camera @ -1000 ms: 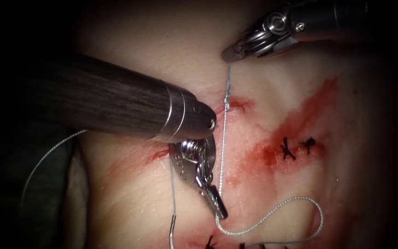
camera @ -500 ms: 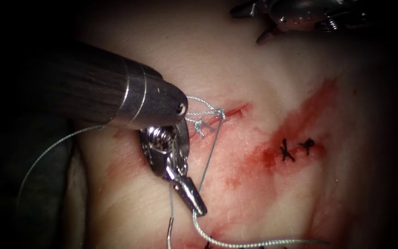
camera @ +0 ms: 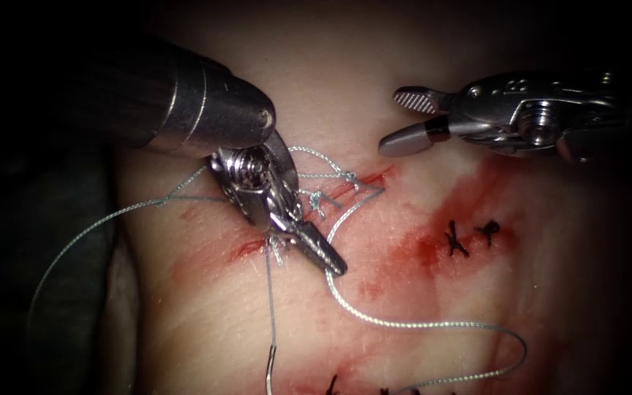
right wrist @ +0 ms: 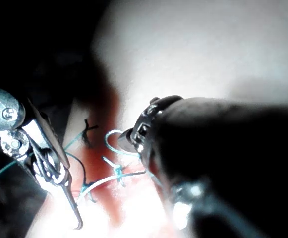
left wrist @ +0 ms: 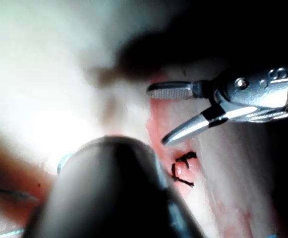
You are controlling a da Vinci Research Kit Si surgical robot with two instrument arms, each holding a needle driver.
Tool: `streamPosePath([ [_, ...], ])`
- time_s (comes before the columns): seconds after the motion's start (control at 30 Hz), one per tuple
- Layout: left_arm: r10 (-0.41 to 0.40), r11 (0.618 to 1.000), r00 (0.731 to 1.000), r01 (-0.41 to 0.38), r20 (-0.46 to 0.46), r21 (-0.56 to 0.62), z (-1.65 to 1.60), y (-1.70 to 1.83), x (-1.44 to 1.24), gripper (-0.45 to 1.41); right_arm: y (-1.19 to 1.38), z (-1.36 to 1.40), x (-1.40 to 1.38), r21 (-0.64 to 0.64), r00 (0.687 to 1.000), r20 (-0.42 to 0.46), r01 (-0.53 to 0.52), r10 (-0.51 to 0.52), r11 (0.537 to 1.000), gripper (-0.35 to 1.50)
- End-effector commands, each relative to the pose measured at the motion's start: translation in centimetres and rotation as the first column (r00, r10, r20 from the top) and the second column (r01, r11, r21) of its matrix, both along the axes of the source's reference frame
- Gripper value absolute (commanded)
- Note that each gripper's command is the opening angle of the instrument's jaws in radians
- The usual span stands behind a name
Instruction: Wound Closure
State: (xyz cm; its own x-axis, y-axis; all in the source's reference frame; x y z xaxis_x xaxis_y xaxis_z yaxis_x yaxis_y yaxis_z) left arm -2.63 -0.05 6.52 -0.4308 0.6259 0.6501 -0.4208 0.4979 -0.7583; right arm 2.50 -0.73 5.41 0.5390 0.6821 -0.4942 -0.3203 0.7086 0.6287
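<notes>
My left tool (camera: 334, 265) points down and right just below the short red cut (camera: 366, 181), its jaws shut on the thread (camera: 404, 323), which runs from their tip in a slack loop to the right. The left tool (right wrist: 74, 218) also shows in the right wrist view. A knot (camera: 347, 176) with loose loops sits at the cut's left end. My right tool (camera: 390, 123) hovers above and right of the cut, jaws open and holding nothing; its open jaws (left wrist: 156, 116) show in the left wrist view too. The needle (camera: 270, 366) lies on the tissue (camera: 550, 292) well below the cut, free of both tools.
Two black finished stitches (camera: 469, 235) sit in a patch of red fluid to the right of the cut. More black stitch ends (camera: 334, 383) show at the bottom edge. A long strand of thread (camera: 74, 241) trails off to the left past the tissue's edge.
The right tool let go of the thread, opened, and came back down beside the cut. The taut thread went slack into loops at the knot. The left tool moved up and left.
</notes>
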Motion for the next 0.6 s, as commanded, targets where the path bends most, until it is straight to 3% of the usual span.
streamPosePath([
  [0.03,0.011,1.0,1.0,-0.011,0.001,0.003,0.05,-0.02,-0.06,-0.45,0.02,0.04,0.13,0.013,1.0,0.001,-0.008,0.008,1.0,0.83],
  [0.13,0.052,0.999,0.999,-0.052,0.005,0.005,0.09,-0.18,-0.12,-0.45,0.07,0.11,0.24,0.009,1.0,0.006,-0.02,0.02,1.0,0.74],
  [0.23,0.077,0.997,0.997,-0.077,0.013,0.01,0.12,-0.25,-0.17,-0.45,-0.05,0.3,0.39,0.026,0.999,0.025,0.037,-0.038,0.999,0.71],
  [0.37,0.085,0.996,0.996,-0.085,0.015,0.01,0.12,-0.26,-0.16,-0.45,-0.25,0.53,0.56,0.026,0.993,0.043,0.108,-0.109,0.994,0.66],
  [0.6,0.085,0.996,0.996,-0.086,0.015,0.01,0.12,-0.26,-0.16,-0.45,-0.32,0.66,0.67,0.047,0.989,0.034,0.142,-0.144,0.989,0.64],
])
